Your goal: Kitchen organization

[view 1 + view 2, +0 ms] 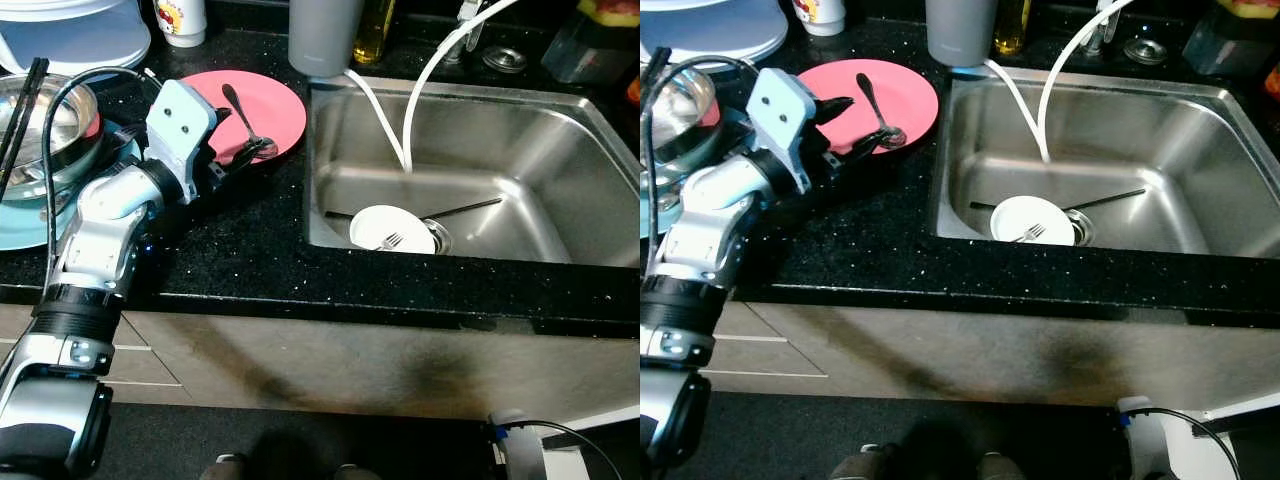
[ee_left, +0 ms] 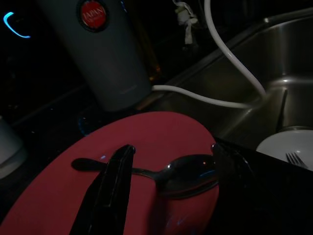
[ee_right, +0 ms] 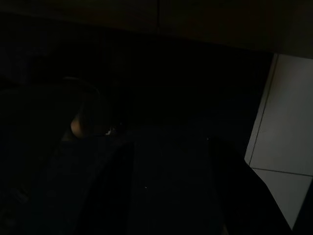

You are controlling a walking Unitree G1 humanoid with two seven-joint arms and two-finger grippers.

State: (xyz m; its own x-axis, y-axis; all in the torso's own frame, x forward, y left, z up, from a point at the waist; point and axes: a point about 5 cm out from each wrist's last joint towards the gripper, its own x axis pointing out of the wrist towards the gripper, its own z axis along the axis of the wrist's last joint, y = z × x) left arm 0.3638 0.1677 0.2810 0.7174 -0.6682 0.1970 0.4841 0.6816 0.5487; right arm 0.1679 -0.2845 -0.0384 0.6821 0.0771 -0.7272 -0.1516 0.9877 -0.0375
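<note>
I have the left pincer (image 1: 243,153) down over the red plate (image 1: 280,105), which sits on the black counter (image 1: 250,250) just left of the sink (image 1: 560,130). Its two black fingers (image 2: 110,188) stand apart, one over the handle and one at the bowl tip of the spoon (image 1: 245,125) that lies on the plate with its bowl toward the plate's near edge; I cannot tell whether either finger touches it. Behind the plate, at the sink's back left corner, stands a grey tumbler (image 1: 322,35). Inside the sink lies a white dish (image 1: 390,228) with a fork (image 1: 392,240) on it, near the drain. The right wrist view is too dark for me to tell how the right pincer stands.
</note>
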